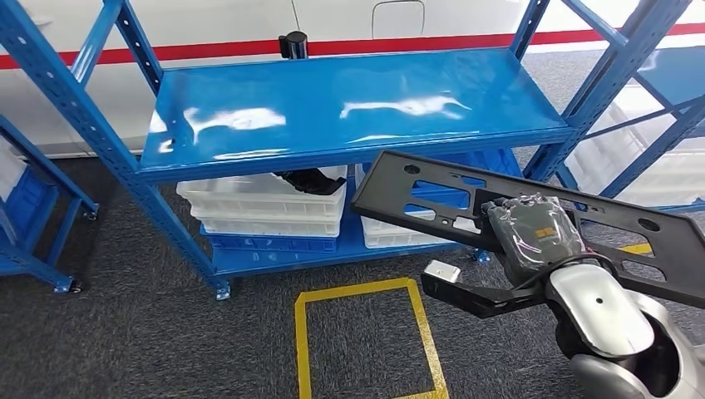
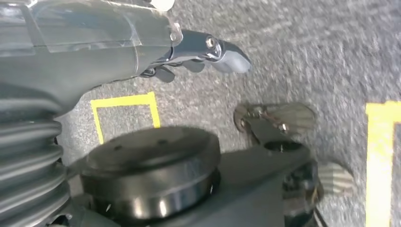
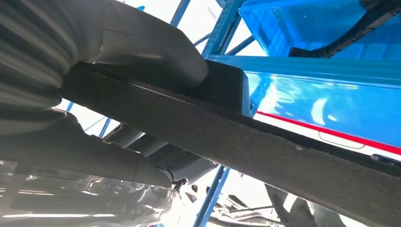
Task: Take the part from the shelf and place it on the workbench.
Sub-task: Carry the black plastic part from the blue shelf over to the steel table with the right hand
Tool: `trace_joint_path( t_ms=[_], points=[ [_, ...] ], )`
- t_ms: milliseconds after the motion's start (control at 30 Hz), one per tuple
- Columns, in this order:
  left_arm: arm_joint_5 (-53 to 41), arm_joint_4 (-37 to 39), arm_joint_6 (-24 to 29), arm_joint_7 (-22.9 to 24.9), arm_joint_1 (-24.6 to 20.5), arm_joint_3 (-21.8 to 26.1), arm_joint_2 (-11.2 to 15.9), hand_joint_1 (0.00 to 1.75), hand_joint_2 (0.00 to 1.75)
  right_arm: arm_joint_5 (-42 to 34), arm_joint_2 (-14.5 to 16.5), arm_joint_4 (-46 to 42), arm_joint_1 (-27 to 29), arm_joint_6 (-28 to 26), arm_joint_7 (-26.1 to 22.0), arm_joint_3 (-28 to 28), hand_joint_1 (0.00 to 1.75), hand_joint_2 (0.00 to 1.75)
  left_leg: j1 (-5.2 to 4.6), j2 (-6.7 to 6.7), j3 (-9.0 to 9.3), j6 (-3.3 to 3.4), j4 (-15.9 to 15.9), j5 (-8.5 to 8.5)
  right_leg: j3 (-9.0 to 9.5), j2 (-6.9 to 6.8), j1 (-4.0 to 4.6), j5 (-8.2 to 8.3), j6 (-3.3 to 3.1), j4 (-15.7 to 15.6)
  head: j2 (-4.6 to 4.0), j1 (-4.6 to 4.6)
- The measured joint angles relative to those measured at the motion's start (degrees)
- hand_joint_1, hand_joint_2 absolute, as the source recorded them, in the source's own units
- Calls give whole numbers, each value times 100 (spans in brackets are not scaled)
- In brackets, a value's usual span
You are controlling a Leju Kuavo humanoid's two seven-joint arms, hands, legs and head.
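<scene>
The part [image 1: 382,195] is a long flat black panel with several cutouts. My right hand [image 1: 532,233] grips it near its middle and holds it in the air, tilted, in front of the blue shelf [image 1: 332,108] at about the height of its upper board. In the right wrist view the part's rough black edge [image 3: 265,146] runs across the picture, clamped between my thumb [image 3: 142,42] and the darker fingers [image 3: 94,156]. My left hand [image 2: 198,56] hangs over the grey carpet and holds nothing, its thumb sticking out.
The shelf's upper board is bare except for a small black cylinder [image 1: 293,43] at its back edge. Stacked white bins [image 1: 266,199] sit on the lower level, one holding a black item [image 1: 312,179]. A yellow taped square [image 1: 366,341] marks the carpet. More blue racks [image 1: 33,208] stand on both sides.
</scene>
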Motion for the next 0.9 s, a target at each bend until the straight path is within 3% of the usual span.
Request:
trace_joint_path(
  t_ms=[100, 133, 167, 200, 267, 333, 367, 400, 467, 533, 633, 667, 700, 733, 800, 867, 900],
  points=[
    [1, -1, 1, 1, -1, -1, -1, 0, 175, -34, 0, 1, -1, 8, 0, -17, 175, 175, -9, 11, -259, 77, -2, 219, -206, 17, -19, -843, 78, 914, 0, 54],
    [2, -1, 1, 2, 1, -2, -1, 0, 175, -57, 2, 3, -2, 17, 1, -19, 175, 175, -17, 12, -360, 79, 4, 294, -235, 19, -19, -985, 88, 1241, 0, 70],
    [3, -1, 1, 4, 4, -2, -1, 0, 175, -80, 4, 5, -6, 27, 1, -19, 175, 175, -23, 15, -464, 78, 12, 368, -207, 22, -19, -976, 89, 1436, 0, 83],
    [10, -1, 1, 5, 5, -2, -1, 0, 175, -99, 5, 7, -16, 34, 1, -18, 175, 175, -29, 20, -568, 71, 22, 439, -102, 24, -18, -844, 83, 1451, 0, 95],
    [44, -1, 1, 5, 4, -2, 0, 0, 175, -143, 5, 16, -85, 19, 1, 1, 175, 175, -37, 35, -744, 45, 49, 562, 351, 31, -17, -514, 48, 924, 0, 121],
    [98, -1, 1, 5, 0, -2, 2, 0, 175, -180, 4, 43, -235, -75, 1, 46, 175, 175, -59, 71, -862, 0, 77, 669, 925, 54, -6, -484, -8, 54, 0, 159],
    [136, -1, 1, 5, -3, -2, 4, 0, 175, -196, 7, 67, -349, -124, 0, 89, 175, 175, -66, 100, -906, -28, 84, 726, 1096, 68, 6, -544, -37, -250, 0, 169],
    [188, 0, 1, 5, -3, -1, 9, 0, 175, -209, 15, 99, -485, -157, 0, 151, 175, 175, -72, 137, -943, -57, 85, 784, 1160, 83, 24, -579, -68, -408, 0, 176],
    [317, 2, 2, 4, -1, 1, 26, 0, 175, -219, 53, 196, -816, -143, -1, 347, 175, 175, -69, 174, -1013, -124, 107, 823, 1064, 85, 28, -512, -142, -445, 0, 169],
    [406, 3, 3, 1, -5, 2, 41, 0, 175, -193, 124, 312, -1128, -90, -2, 564, 175, 175, -50, 120, -1129, -189, 349, 522, 935, 72, 10, -383, -227, -446, 0, 122],
    [444, 3, 4, -4, -15, 3, 50, 0, 175, -163, 238, 433, -1390, -30, -2, 795, 175, 175, -18, 32, -1375, -250, 1167, -165, 743, 47, 18, -237, -285, -417, 0, 12],
    [450, 3, 5, -4, -15, 4, 51, 0, 175, -165, 269, 466, -1447, -23, -2, 862, 175, 175, -16, 24, -1434, -263, 1464, -278, 661, 32, 26, -188, -285, -395, 0, -12],
    [456, 3, 7, -4, -15, 5, 52, 0, 175, -170, 295, 498, -1501, -19, -2, 931, 175, 175, -15, 21, -1449, -271, 1695, -289, 564, 11, 34, -136, -284, -364, 0, -29],
    [463, 3, 9, -4, -14, 6, 53, 0, 175, -179, 316, 527, -1547, -17, -2, 994, 175, 175, -15, 21, -1388, -269, 1787, -191, 460, -9, 44, -87, -279, -325, 0, -38],
    [474, 3, 13, -4, -12, 7, 57, 0, 175, -205, 339, 567, -1619, -18, -2, 1092, 175, 175, -20, 23, -958, -224, 1386, 104, 265, -41, 59, -9, -260, -232, 0, -43],
    [481, 3, 17, -5, -16, 7, 69, 0, 175, -224, 356, 605, -1681, -22, -2, 1170, 175, 175, -39, 29, -347, -147, 588, 77, 134, -68, 81, 48, -229, -145, 0, -40],
    [482, 3, 18, -6, -20, 8, 76, 0, 175, -225, 364, 624, -1708, -25, -2, 1204, 175, 175, -52, 28, -146, -114, 291, -3, 102, -81, 84, 80, -204, -120, 0, -38]
  ],
)
